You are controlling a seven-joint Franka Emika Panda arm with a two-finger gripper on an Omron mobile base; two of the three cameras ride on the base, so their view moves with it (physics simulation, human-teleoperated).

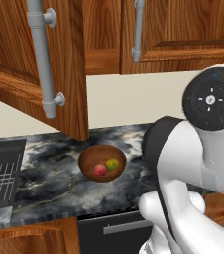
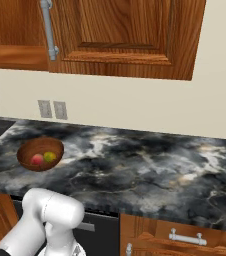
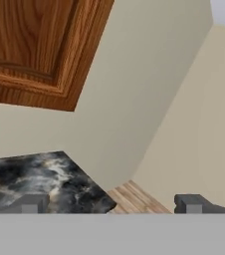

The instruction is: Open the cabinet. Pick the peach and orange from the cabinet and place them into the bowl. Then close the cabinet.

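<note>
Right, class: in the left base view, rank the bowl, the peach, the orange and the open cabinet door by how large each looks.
1. cabinet door, though it hangs nearest the camera
2. bowl
3. peach and orange: alike, no ranking.

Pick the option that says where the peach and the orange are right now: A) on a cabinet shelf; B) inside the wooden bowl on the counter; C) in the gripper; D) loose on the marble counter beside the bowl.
B: the peach and the orange lie side by side inside the wooden bowl on the dark marble counter, below the cabinet door that hangs open.
</note>
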